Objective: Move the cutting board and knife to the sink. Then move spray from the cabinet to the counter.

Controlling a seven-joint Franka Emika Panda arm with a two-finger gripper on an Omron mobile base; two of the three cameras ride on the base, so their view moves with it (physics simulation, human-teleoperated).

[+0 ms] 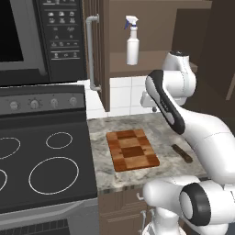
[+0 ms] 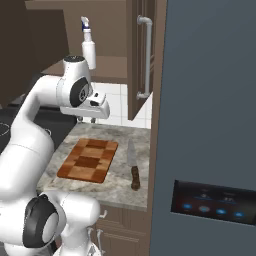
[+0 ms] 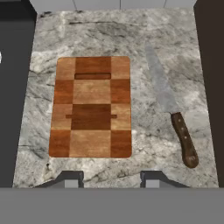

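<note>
A tall grey refrigerator (image 2: 210,115) with a dark control panel fills the right side of the right base view. On the other side sits the black glass stovetop (image 1: 43,165) with white burner rings, and above it the black microwave (image 1: 41,39) with its keypad. Between them runs the mottled grey-beige counter (image 3: 109,35), backed by white wall tiles.

Above the counter hangs the dark brown cabinet (image 1: 98,50), its door swung open, with a long grey bar handle (image 1: 91,53) on the door. On the lighter brown shelf inside stands the spray (image 1: 132,40), a slim white bottle with a blue-and-white trigger nozzle, upright and alone.

The checkered wooden cutting board (image 3: 91,107) lies flat on the counter, its long side running away from the robot, nearer the stovetop than the refrigerator. Just beside it, apart from its right edge, lies the knife (image 3: 168,105): a long grey blade pointing toward the wall tiles and a dark brown riveted handle toward the counter's front edge.

The gripper (image 3: 111,179) hangs above the counter, looking straight down over the board's near edge. Its two dark finger tips stand apart with nothing between them, clear of both board and knife.
</note>
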